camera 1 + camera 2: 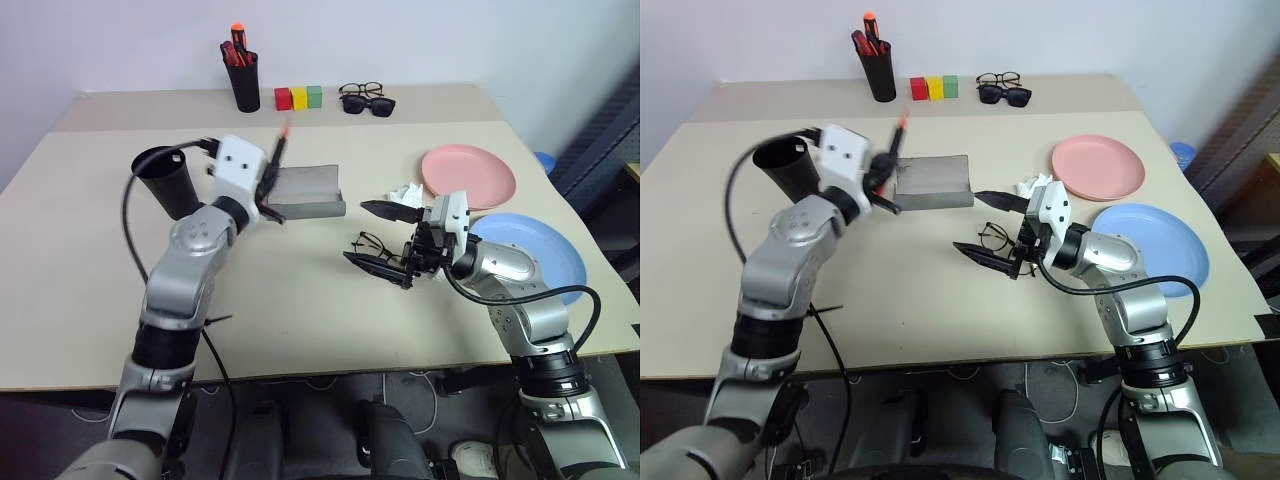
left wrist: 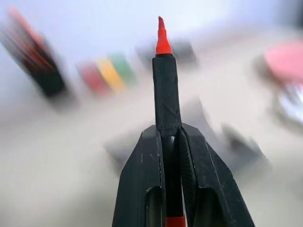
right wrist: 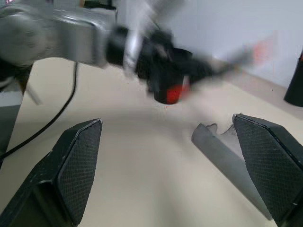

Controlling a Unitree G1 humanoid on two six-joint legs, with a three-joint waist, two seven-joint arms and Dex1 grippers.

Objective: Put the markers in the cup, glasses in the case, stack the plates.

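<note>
Holding: left gripper (image 1: 270, 178) is clamped on the red marker (image 2: 164, 90), tip angled upward, lifted above the table (image 1: 300, 310).
Reason for lift: judged to clear the cup (image 1: 168, 180) rim, which stands just beside that arm, before dropping in.
Right gripper (image 1: 380, 238): fingers spread wide, empty, hovering around the wire glasses (image 1: 372, 243) on the table, not in position to pinch them.
Case (image 1: 308, 192): grey, lying behind the raised marker, near the glasses.
Plates: pink plate (image 1: 468, 175) and blue plate (image 1: 535, 250) lie side by side, unstacked.
White marker: cannot tell where.
</note>
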